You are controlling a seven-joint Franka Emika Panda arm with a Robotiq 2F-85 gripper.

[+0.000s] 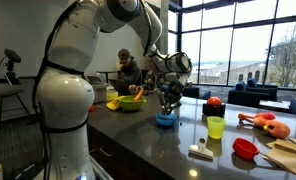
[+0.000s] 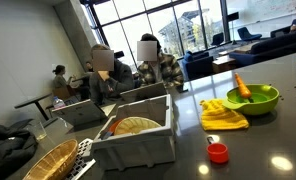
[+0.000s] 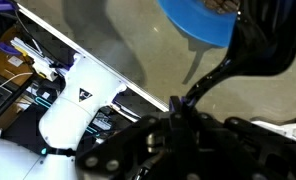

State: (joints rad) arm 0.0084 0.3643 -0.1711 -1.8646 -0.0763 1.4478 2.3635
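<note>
One cup (image 1: 216, 127), seemingly, near blue bowl (image 1: 166, 121)

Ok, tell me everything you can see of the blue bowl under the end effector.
The blue bowl is small, round, bright blue, plastic by its look, upright on the dark countertop. The end effector hangs right above it, fingers pointing down toward its rim; contact is unclear. In the wrist view the bowl is cut off by the top edge, with a held black spoon crossing its side.
</note>
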